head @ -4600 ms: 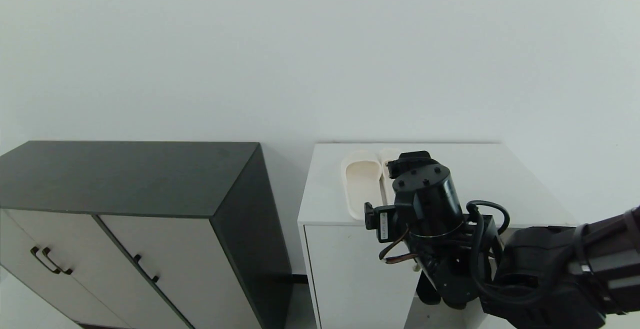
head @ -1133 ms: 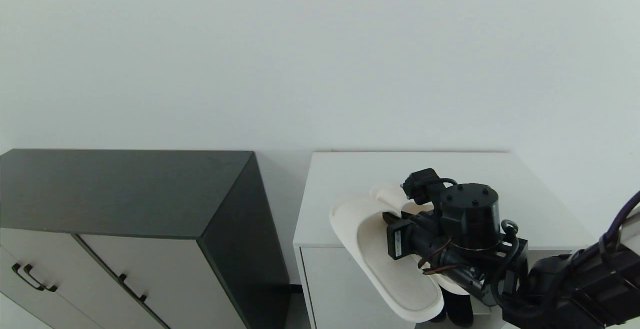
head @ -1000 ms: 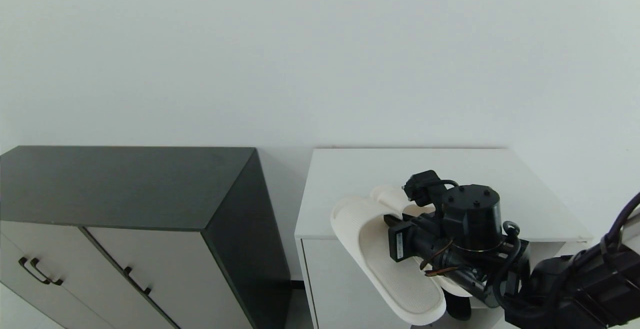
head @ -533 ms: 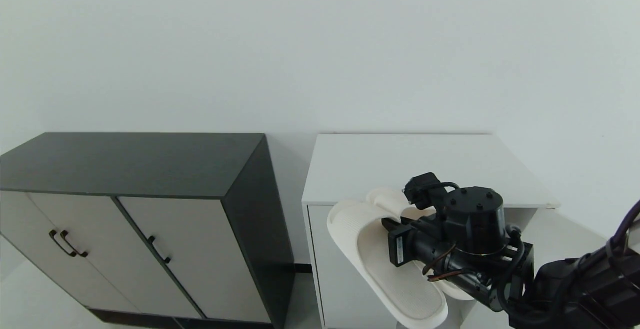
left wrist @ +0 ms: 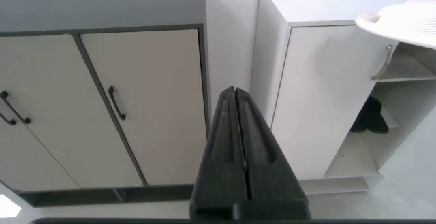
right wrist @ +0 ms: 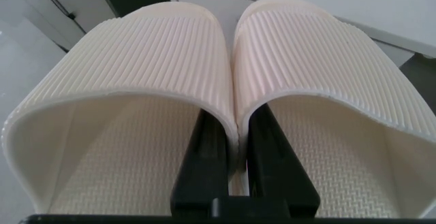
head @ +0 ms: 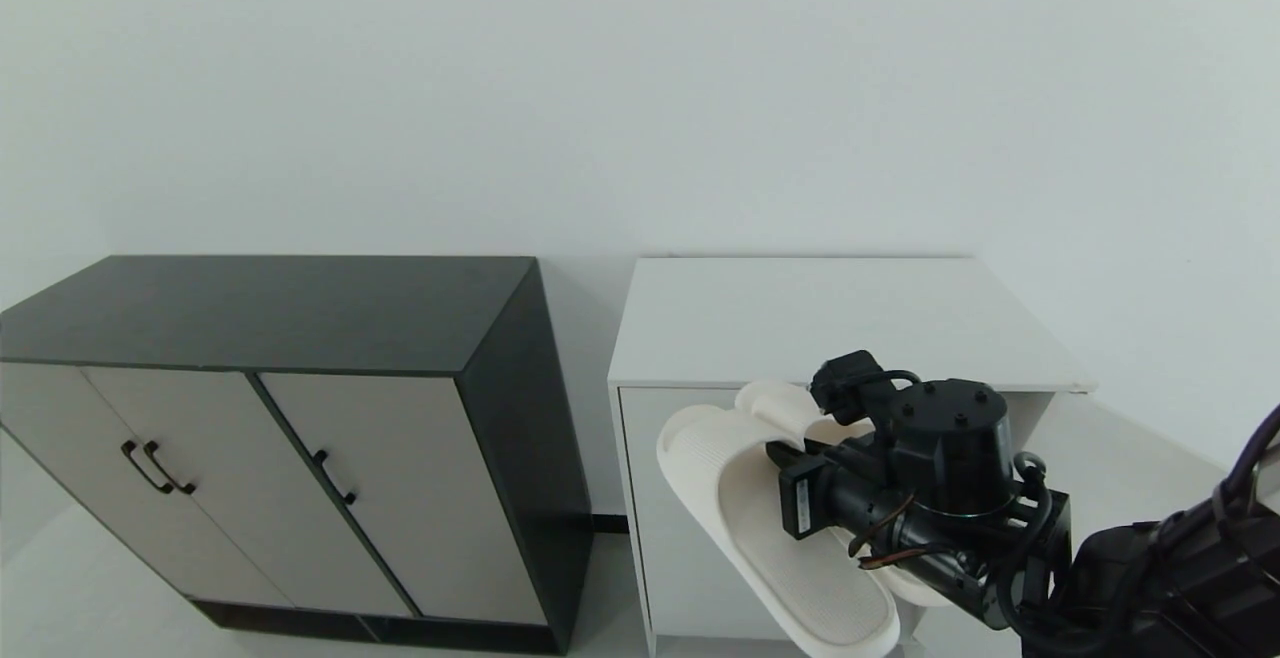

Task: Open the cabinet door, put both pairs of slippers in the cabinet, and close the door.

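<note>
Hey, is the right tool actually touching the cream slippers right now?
Touching. In the right wrist view, the right tool has its fingers pinched on the adjoining straps of the slippers.

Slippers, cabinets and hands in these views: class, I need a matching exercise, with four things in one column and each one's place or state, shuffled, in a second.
Things
1. cream slippers
2. dark pair
3. black-topped cabinet
4. left hand

Places or states
A. shut, holding nothing
B. on a shelf inside the white cabinet
C. doors shut
D. pinched by the right hand

Pairs: 1-D, 2-B, 3-C, 4-A
</note>
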